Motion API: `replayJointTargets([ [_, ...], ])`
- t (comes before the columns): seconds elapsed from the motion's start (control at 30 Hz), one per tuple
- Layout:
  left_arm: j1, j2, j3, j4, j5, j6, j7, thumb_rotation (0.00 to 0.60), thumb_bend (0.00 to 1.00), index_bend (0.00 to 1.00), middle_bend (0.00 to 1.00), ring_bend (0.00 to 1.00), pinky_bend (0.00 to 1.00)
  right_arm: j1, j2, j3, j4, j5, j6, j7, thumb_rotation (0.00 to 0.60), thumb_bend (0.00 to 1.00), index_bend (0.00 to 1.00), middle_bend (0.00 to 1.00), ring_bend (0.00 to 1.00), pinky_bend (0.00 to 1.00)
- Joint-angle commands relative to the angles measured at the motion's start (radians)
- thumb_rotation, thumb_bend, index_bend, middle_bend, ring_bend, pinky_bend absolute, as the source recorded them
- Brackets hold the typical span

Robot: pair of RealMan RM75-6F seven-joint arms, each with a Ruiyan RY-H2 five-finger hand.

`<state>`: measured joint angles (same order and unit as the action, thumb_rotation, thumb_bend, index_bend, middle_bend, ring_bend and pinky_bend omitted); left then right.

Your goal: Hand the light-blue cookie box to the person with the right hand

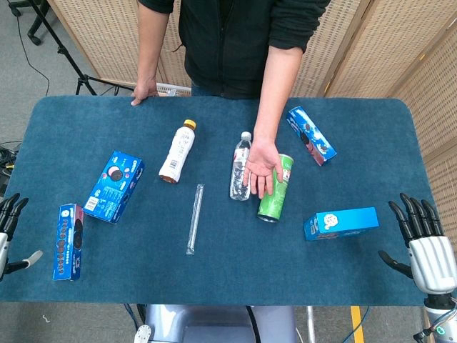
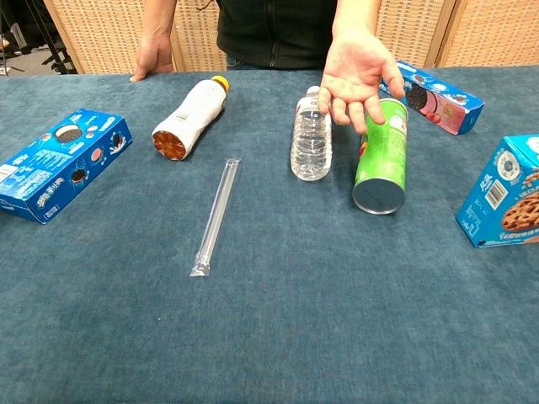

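The light-blue cookie box (image 1: 341, 223) lies on its side at the right of the blue table; the chest view shows its end (image 2: 505, 192) at the right edge. My right hand (image 1: 423, 246) hovers at the table's right front corner, just right of the box and apart from it, fingers spread and empty. At the left edge my left hand (image 1: 7, 229) is also spread and holds nothing. The person's hand (image 1: 260, 168) (image 2: 358, 71) reaches over mid-table, palm up. The chest view shows neither of my hands.
A green can (image 1: 276, 188) (image 2: 381, 156) and a water bottle (image 1: 241, 166) (image 2: 312, 135) lie under the person's hand. Also here: a white bottle (image 1: 177, 152), a clear straw (image 1: 195, 218), two dark-blue cookie boxes (image 1: 114, 186) (image 1: 69, 241), and a blue-pink box (image 1: 311, 134).
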<state>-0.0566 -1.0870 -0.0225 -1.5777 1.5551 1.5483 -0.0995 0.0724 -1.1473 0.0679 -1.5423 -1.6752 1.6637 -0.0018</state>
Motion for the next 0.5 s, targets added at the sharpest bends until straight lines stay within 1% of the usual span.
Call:
replayJointTargets([
  [0.03,0.000,0.000,0.000,0.001,0.000,-0.001,-0.001,0.600,0.00,0.00,0.00,0.00,0.00,0.000,0.002,-0.002,-0.002,0.001,-0.003,-0.002,0.600,0.00,0.00,0.00,0.00,0.01],
  [0.1,0.000,0.001,0.000,0.002,0.001,0.000,-0.003,0.600,0.00,0.00,0.00,0.00,0.00,0.000,0.004,-0.005,-0.003,0.001,-0.008,-0.001,0.600,0.00,0.00,0.00,0.00,0.01],
  [0.23,0.001,0.001,-0.001,0.002,-0.003,0.000,-0.010,0.600,0.00,0.00,0.00,0.00,0.00,0.019,0.033,-0.025,-0.032,0.008,-0.078,0.018,0.600,0.00,0.00,0.00,0.00,0.01],
  [0.3,-0.005,0.001,-0.003,0.003,-0.007,-0.011,-0.007,0.600,0.00,0.00,0.00,0.00,0.00,0.059,0.061,-0.030,-0.045,0.009,-0.158,0.010,0.600,0.00,0.00,0.00,0.00,0.01],
  [0.5,-0.016,-0.002,-0.011,0.002,-0.028,-0.037,0.003,0.600,0.00,0.00,0.00,0.00,0.00,0.166,0.127,-0.008,-0.083,0.028,-0.331,-0.029,0.600,0.00,0.00,0.00,0.00,0.01],
])
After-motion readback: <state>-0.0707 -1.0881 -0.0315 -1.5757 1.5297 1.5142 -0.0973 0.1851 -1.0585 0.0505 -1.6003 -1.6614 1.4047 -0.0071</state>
